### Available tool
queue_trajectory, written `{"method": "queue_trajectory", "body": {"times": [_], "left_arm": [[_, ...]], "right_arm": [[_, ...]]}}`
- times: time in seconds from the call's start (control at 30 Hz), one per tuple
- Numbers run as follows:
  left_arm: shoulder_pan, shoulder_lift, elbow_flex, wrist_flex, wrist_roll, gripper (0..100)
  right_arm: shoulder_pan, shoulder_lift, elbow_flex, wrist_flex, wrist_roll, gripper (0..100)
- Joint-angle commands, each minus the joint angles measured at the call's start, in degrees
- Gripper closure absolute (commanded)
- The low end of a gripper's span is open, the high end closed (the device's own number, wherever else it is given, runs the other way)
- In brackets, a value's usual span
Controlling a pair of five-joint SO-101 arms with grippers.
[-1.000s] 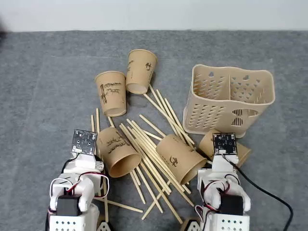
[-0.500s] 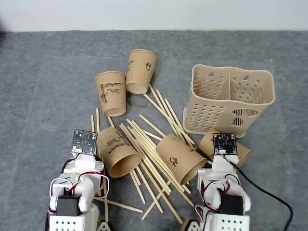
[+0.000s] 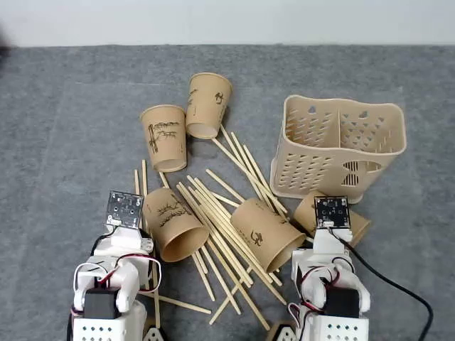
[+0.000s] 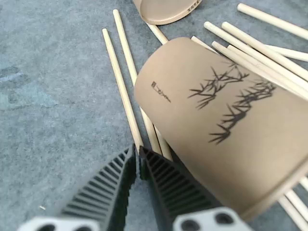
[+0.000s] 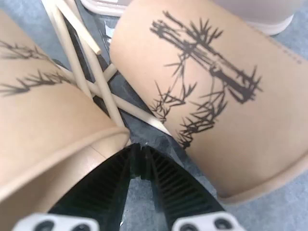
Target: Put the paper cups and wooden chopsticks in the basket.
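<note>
Paper cup [image 4: 221,120] was found on its side just beside the left gripper [image 4: 137,153], mouth away from that arm; this and the right gripper [image 5: 140,155] were closed empty

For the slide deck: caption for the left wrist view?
Left gripper, shut, beside a tipped paper cup lying over scattered wooden chopsticks on the grey table.

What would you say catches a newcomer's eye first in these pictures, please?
A loose jumble of wooden chopsticks sprawls across the middle of the grey table, with paper cups lying on their sides among and around it. To the right of the pile, a beige perforated basket stands upright.
</note>
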Motion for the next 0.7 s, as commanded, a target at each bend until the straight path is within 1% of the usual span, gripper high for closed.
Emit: {"method": "queue_trajectory", "body": {"times": [0.0, 0.5, 0.67], "left_arm": [[-0.4, 0.1, -0.3, 0.3, -0.4, 99], [-0.4, 0.1, -0.3, 0.3, -0.4, 99], [-0.4, 0.1, -0.3, 0.3, -0.4, 99]], "right_arm": [[0.4, -0.8, 0.9, 0.3, -0.4, 99.0], [0.7, -0.8, 0.8, 0.3, -0.2, 99.0], [0.9, -0.8, -6.2, 0.6, -0.2, 99.0]]}}
